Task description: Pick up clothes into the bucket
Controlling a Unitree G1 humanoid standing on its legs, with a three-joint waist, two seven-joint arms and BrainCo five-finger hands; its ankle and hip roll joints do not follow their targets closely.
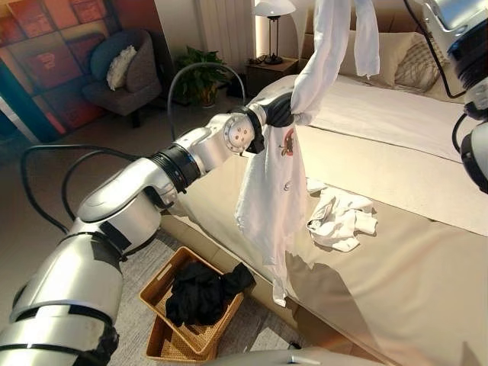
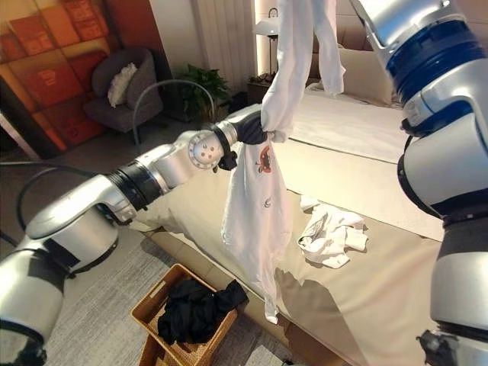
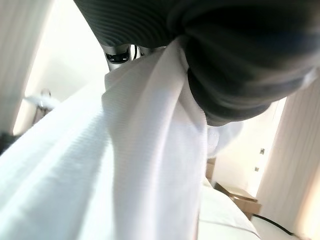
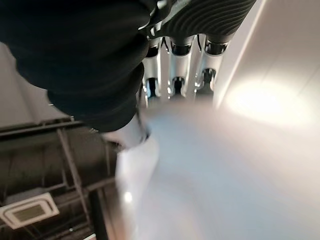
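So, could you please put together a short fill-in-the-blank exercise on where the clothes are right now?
1. The left hand grips a hanging ____ shirt.
2. The wicker basket on the floor holds a ____ garment.
3. A crumpled white garment lies on the ____.
4. The right hand holds the shirt's top end up ____ the bed.

Missing words: white; black; bed; above

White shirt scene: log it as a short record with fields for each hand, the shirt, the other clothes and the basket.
left hand: shut on the white shirt, gripping it mid-length
right hand: raised high, holding the shirt's top
white shirt: hanging above the bed's edge, its hem hanging near the basket
crumpled white garment: lying on the bed
basket: on the floor beside the bed, holding dark clothes
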